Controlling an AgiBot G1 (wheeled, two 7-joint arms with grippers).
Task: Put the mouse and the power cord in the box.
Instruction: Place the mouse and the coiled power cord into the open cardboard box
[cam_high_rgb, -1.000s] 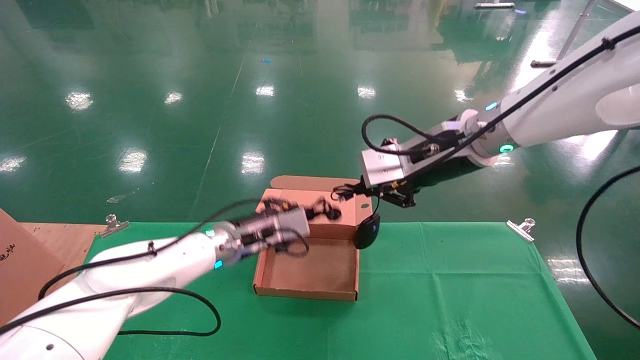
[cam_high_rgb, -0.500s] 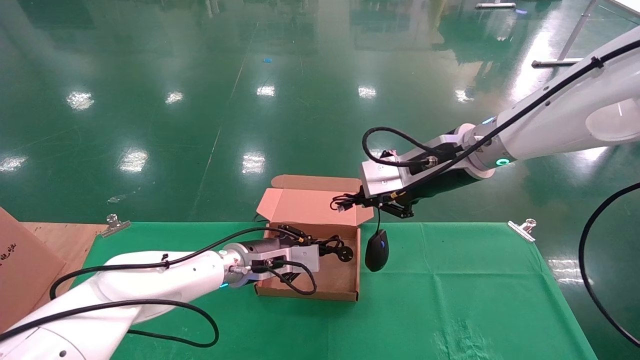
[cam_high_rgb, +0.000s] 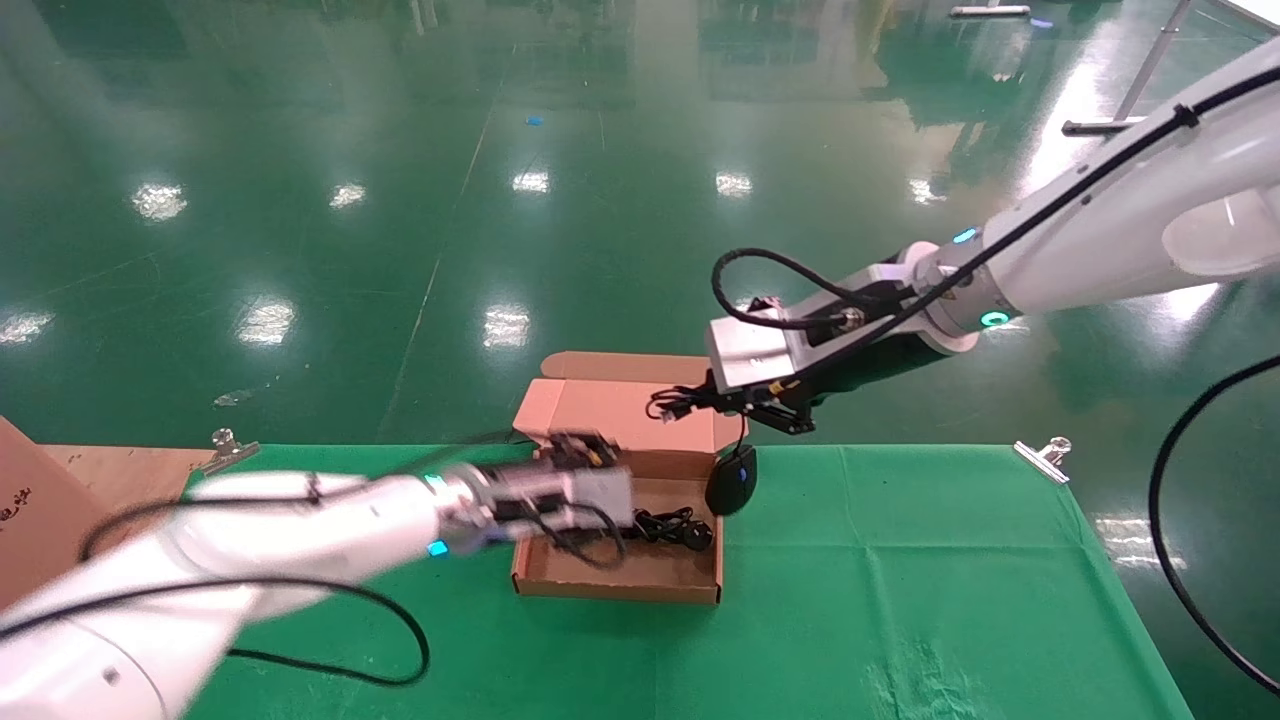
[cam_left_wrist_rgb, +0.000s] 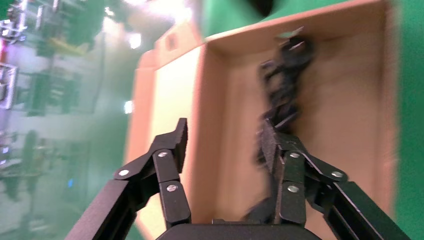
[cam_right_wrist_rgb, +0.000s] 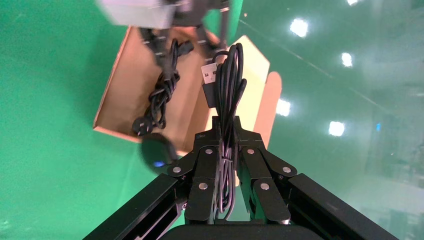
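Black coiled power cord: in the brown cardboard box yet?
In. The black coiled power cord lies on the brown cardboard box floor; left gripper open.

Box (cam_high_rgb: 615, 585) on table (cam_high_rgb: 900, 560), lid raised behind. Cord (cam_high_rgb: 672, 528) inside box, left gripper (cam_left_wrist_rgb: 225, 145) just above its left end. Mouse (cam_high_rgb: 731, 479) hanging at box's right rear corner, under right gripper (cam_right_wrist_rgb: 226, 135), in front of lid's right end.
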